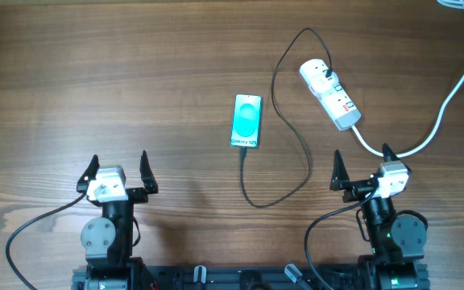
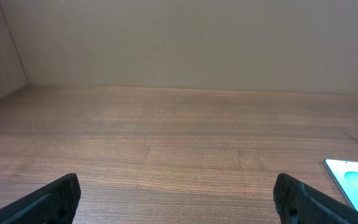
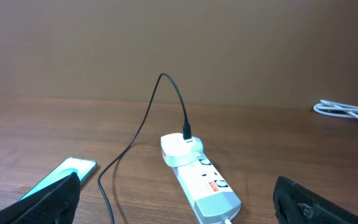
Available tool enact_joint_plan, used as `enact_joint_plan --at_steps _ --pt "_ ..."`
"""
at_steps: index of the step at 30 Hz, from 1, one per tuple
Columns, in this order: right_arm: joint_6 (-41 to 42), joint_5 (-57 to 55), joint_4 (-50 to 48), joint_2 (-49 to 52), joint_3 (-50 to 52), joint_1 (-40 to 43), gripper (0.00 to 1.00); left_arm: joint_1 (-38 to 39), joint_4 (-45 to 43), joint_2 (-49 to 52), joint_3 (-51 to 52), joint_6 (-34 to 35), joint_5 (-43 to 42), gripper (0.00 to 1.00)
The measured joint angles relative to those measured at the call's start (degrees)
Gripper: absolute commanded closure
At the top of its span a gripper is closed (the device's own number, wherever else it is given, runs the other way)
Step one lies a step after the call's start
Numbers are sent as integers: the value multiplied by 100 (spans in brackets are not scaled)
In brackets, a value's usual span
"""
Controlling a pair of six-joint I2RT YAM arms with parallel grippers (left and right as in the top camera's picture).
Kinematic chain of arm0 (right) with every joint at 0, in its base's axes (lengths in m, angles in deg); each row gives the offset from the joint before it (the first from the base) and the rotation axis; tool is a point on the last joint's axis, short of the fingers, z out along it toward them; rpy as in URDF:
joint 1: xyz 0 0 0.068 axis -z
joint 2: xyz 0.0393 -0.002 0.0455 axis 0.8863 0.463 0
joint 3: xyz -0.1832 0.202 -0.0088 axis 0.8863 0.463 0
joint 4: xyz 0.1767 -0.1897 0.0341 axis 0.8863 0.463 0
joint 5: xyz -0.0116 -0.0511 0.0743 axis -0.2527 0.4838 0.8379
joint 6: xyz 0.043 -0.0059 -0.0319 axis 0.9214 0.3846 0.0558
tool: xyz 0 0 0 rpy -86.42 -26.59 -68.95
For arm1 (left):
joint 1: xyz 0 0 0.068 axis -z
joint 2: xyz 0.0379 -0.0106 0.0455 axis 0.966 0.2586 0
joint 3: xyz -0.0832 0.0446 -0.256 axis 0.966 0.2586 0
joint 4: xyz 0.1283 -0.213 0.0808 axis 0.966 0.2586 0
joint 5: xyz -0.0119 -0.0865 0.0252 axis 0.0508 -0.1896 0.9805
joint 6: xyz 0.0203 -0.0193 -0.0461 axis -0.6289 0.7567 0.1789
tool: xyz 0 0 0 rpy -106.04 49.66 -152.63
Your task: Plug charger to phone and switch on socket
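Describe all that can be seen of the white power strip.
The power strip lies flat on the wooden table, diagonally, at the far right. It is white, elongated, plastic-looking, with rounded ends, small red switches and black marks on its face. A white plug sits in its farther end; a thin black cable rises from it. A thick white cord leaves its nearer end. Nothing else touches it.

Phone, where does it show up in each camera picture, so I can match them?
Overhead: phone near the centre, slightly right.
Left wrist: bottom right corner, cut by the edge.
Right wrist: bottom left, lower end hidden.
Shared landmark: the black cable beside it.
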Motion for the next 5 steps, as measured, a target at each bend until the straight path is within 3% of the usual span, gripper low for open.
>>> enact_joint_plan --at_steps 5 --pt "0 0 0 0 0 0 0 0 0 0 2 0 0 0"
